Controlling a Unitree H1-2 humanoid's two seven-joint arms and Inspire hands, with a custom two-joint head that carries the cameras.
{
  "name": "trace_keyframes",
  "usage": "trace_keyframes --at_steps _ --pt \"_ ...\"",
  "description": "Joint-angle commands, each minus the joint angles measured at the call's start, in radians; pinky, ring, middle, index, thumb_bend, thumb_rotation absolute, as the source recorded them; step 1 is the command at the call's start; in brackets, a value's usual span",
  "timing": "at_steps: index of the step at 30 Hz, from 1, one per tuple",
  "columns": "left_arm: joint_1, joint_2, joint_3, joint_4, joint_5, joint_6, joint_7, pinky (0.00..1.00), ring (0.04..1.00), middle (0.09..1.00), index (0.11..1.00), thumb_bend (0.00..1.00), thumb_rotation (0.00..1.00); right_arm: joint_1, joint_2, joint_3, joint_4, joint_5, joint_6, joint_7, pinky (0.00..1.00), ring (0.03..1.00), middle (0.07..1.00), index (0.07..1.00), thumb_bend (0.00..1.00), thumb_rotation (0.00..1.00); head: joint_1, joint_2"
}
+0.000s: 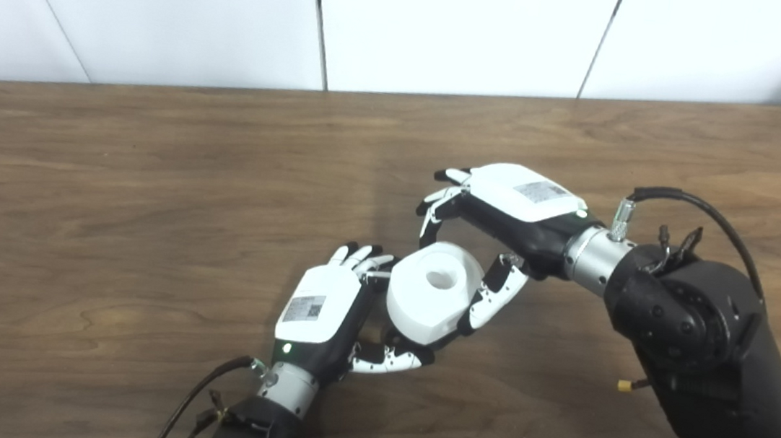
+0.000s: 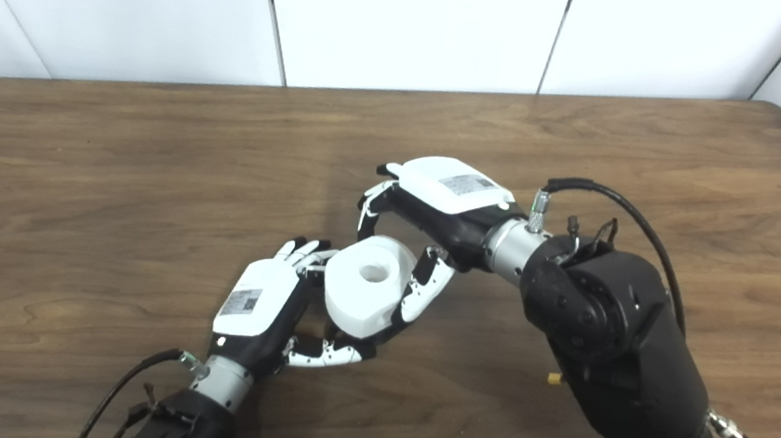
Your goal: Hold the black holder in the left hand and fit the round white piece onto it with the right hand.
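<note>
The round white piece [image 1: 429,296], with a hole in its top, sits between my two hands just above the table. My right hand [image 1: 519,200] reaches in from the right and is shut on it, fingers curled over its far side and thumb [image 1: 495,295] pressed on its right side. My left hand [image 1: 319,309] is open beside the piece, fingers on its left and thumb [image 1: 390,360] beneath it. The black holder is almost wholly hidden by the white piece and my left hand; only a dark sliver [image 1: 449,335] shows below the piece.
The brown wooden table [image 1: 111,182] spreads out all around the hands. A white panelled wall [image 1: 454,30] runs behind its far edge. My bulky black right forearm [image 1: 704,346] covers the lower right of the table.
</note>
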Motion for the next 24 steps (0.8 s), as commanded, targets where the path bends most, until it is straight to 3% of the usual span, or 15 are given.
trace_keyframes --at_steps 1,13,24 --pt "0.001 -0.002 -0.017 0.033 0.024 0.007 -0.034 0.98 0.92 0.833 0.487 0.52 0.06 -0.026 -0.032 0.002 -0.019 0.009 -0.014 0.032 1.0 0.979 0.832 0.484 0.52 0.14 -0.001 0.001" --pt "0.0 -0.004 -0.016 0.03 0.023 0.013 -0.043 0.99 0.926 0.838 0.487 0.52 0.05 -0.045 -0.048 -0.003 -0.028 0.007 0.004 0.068 1.0 0.988 0.838 0.485 0.52 0.13 -0.004 0.001" --pt "-0.001 -0.004 -0.018 0.031 0.024 0.009 -0.041 0.99 0.924 0.834 0.487 0.52 0.05 -0.027 -0.025 0.001 0.0 -0.016 -0.022 0.023 1.0 0.988 0.844 0.484 0.52 0.13 -0.002 0.0"
